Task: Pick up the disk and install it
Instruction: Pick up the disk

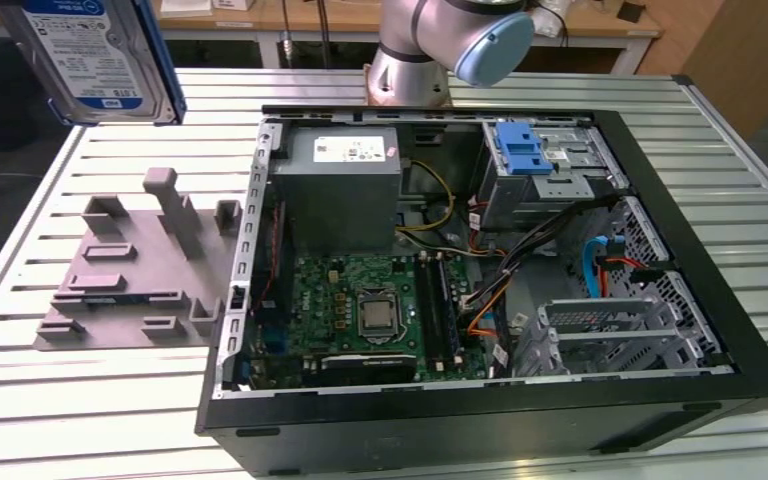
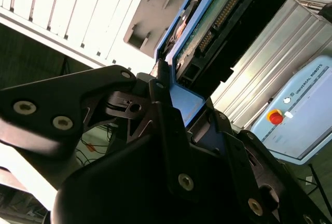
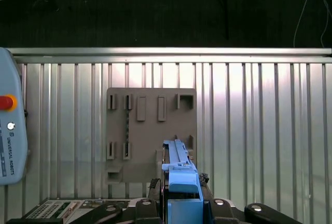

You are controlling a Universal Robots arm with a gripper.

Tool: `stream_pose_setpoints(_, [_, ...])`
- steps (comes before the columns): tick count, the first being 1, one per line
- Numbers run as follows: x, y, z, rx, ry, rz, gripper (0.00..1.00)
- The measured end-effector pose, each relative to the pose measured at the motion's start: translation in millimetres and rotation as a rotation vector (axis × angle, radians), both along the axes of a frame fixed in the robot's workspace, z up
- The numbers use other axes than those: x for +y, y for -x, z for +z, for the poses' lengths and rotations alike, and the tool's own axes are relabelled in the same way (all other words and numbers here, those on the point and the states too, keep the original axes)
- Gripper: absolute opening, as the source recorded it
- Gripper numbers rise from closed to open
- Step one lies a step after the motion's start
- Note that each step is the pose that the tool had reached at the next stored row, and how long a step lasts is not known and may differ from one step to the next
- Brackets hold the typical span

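The disk, silver-grey with a white-and-blue label and a blue frame, hangs high above the table at the exterior view's far left, over the grey fixture plate. In the second wrist view my gripper is shut on the disk's blue-framed end, with a black finger pressed against each side. The first wrist view shows the disk edge-on between the gripper's fingers, above the fixture plate.
An open computer case lies on the slatted metal table, to the exterior view's right of the plate. Inside are a grey power supply, a motherboard and a metal cage with a blue latch. A pendant lies nearby.
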State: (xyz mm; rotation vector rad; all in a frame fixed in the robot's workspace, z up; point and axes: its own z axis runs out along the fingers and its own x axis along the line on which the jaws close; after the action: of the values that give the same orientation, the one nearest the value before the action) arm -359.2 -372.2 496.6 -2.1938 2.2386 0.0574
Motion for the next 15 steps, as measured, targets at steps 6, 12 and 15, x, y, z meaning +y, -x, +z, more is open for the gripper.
stream_pose_setpoints(6, [0.0,-1.7,0.0,0.0,0.0,0.0,0.36])
stream_pose_setpoints(12, [0.0,-3.5,0.0,-0.0001,0.0,0.0,0.36])
stream_pose_setpoints(15, [0.0,-4.4,0.0,0.0,0.0,0.0,0.36])
